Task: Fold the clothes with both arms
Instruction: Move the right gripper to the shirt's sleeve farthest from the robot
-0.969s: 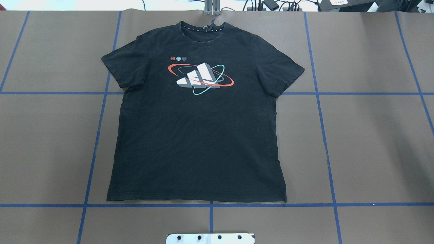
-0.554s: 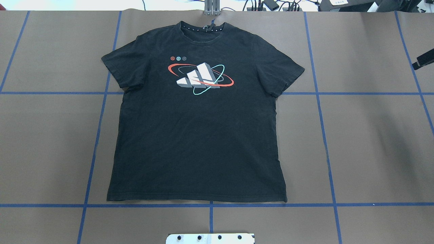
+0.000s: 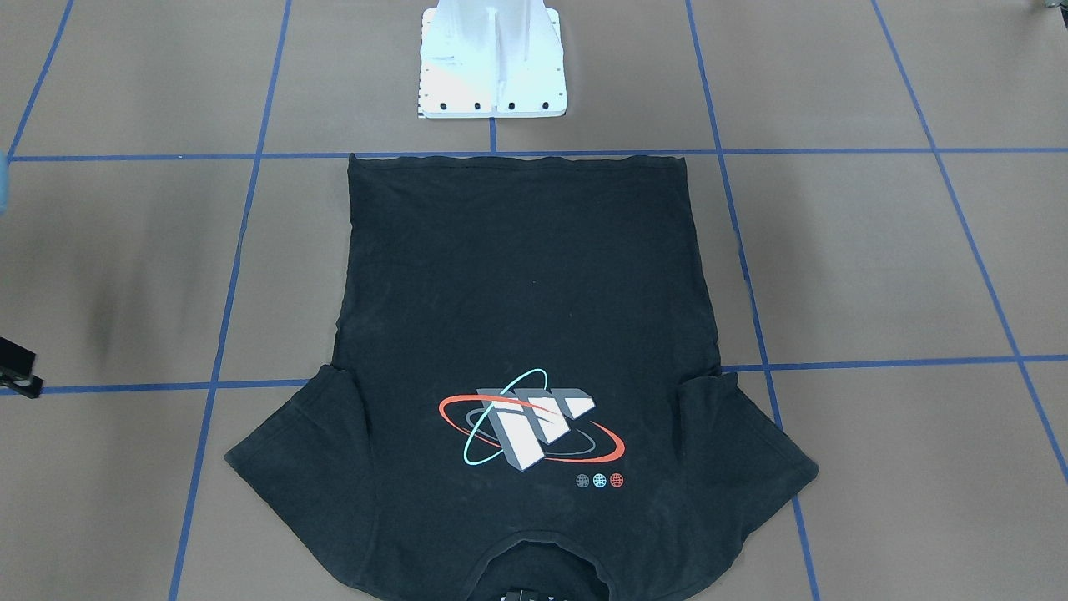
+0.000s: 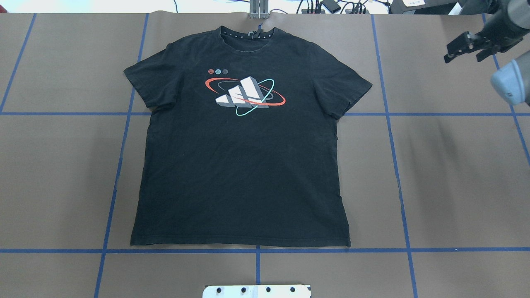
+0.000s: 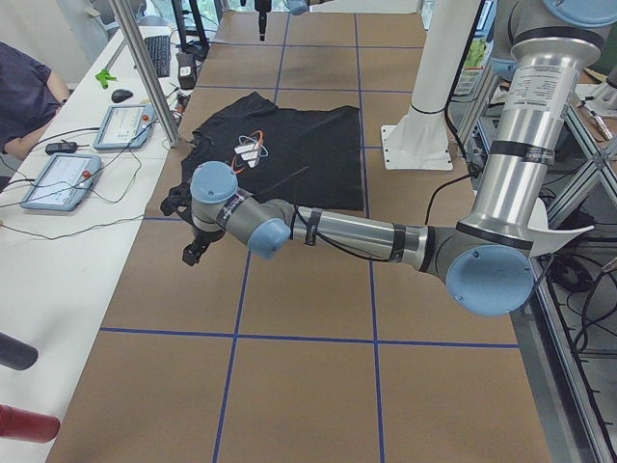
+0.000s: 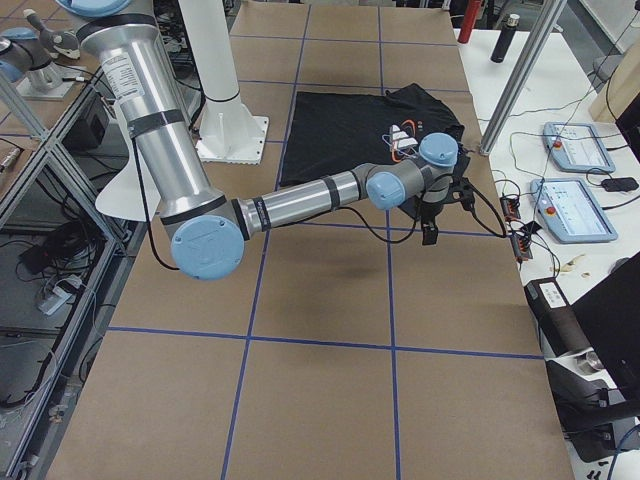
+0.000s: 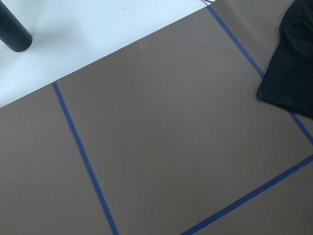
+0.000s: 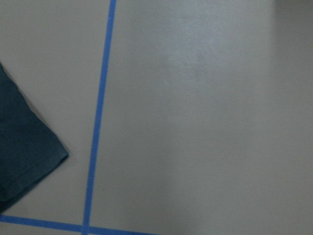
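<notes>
Black left gripper (image 5: 179, 231) shows in exterior left view, not overhead.

The white pedestal base (image 3: 492, 58) stands on a table (image 4: 455, 174) covered in brown paper, and blue tape lines (image 4: 256, 250) crossing just in front of the base mark a grid. Across the table from the base, an aluminium post (image 4: 258, 9) rises at the far edge. Beyond that edge, two screen pendants (image 5: 125, 125) lie on a white bench (image 5: 39, 270) beside a person in a dark top (image 5: 24, 92).
</notes>
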Robot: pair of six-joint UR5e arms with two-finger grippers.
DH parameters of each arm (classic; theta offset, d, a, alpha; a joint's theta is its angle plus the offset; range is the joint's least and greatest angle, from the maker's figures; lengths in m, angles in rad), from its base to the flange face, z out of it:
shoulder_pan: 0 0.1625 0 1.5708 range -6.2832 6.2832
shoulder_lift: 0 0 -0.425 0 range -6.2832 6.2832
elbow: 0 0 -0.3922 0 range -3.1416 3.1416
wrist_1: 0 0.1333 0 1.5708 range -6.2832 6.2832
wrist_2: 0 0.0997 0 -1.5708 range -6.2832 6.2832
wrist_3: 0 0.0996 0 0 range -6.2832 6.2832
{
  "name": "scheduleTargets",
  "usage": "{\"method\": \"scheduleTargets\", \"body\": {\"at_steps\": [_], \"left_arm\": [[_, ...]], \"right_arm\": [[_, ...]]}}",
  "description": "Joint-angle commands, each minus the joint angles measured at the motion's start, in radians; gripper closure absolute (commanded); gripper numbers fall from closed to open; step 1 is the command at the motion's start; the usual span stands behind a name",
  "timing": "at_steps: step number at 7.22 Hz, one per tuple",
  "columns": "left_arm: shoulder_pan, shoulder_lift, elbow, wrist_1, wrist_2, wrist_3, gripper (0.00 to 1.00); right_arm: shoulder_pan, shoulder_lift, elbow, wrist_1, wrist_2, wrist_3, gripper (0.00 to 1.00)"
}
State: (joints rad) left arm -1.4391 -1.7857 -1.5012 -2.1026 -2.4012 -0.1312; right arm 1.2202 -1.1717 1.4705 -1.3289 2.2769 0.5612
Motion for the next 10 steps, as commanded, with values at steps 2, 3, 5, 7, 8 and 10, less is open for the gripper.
{"method": "scheduleTargets", "body": {"at_steps": [2, 3, 5, 7, 8, 10], "left_arm": [[0.068, -0.001, 0.015, -0.083, -0.004, -0.094, 0.0], [0.071, -0.001, 0.015, -0.083, -0.004, -0.094, 0.0], [0.081, -0.001, 0.015, -0.085, -0.004, -0.096, 0.0], [0.083, -0.001, 0.015, -0.085, -0.004, -0.096, 0.0], [0.085, -0.001, 0.016, -0.085, -0.004, -0.096, 0.0], [0.085, 0.0, 0.018, -0.085, -0.004, -0.096, 0.0]], "right_arm": [[-0.149, 0.134, -0.238, 0.337, -0.083, 0.342, 0.01], [-0.194, 0.18, -0.277, 0.353, -0.138, 0.391, 0.03], [-0.275, 0.21, -0.343, 0.481, -0.242, 0.523, 0.08], [-0.327, 0.21, -0.394, 0.531, -0.342, 0.529, 0.12], [-0.341, 0.207, -0.392, 0.53, -0.359, 0.522, 0.15], [-0.344, 0.201, -0.388, 0.522, -0.359, 0.482, 0.17]]}}
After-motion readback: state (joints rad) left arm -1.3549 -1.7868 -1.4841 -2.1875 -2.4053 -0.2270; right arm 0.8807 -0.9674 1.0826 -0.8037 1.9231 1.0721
